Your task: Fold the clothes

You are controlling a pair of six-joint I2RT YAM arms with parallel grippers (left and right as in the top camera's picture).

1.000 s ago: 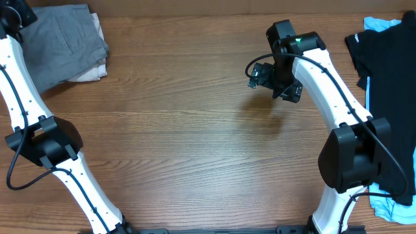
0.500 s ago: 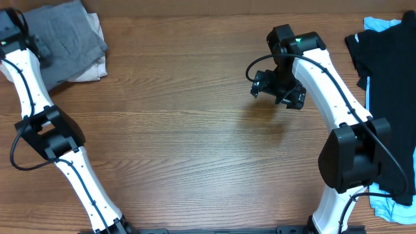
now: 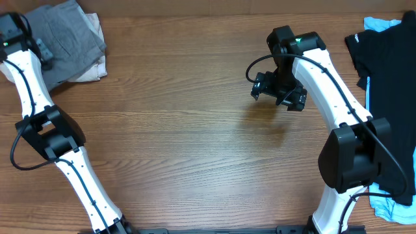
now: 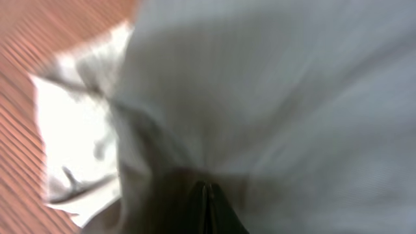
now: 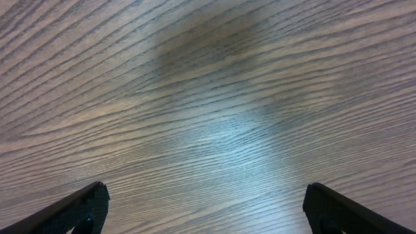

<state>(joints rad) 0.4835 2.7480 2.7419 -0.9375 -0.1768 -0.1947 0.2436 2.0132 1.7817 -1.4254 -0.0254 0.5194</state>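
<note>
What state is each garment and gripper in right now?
grey shorts: rumpled, far left corner, on the cream shorts.
cream shorts: under the grey shorts, only an edge showing.
black garment: unfolded, heaped at the right edge.
light-blue garment: mostly under the black garment.
left gripper: shut, empty, pressing on the grey shorts.
right gripper: open, empty, above bare table.

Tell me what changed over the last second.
The left gripper, shut and empty, came down on the grey shorts, and they bunched up and shifted slightly toward the far edge. The right gripper drifted slightly toward the near edge, still open. The cream shorts underneath and the black garment stayed put.
</note>
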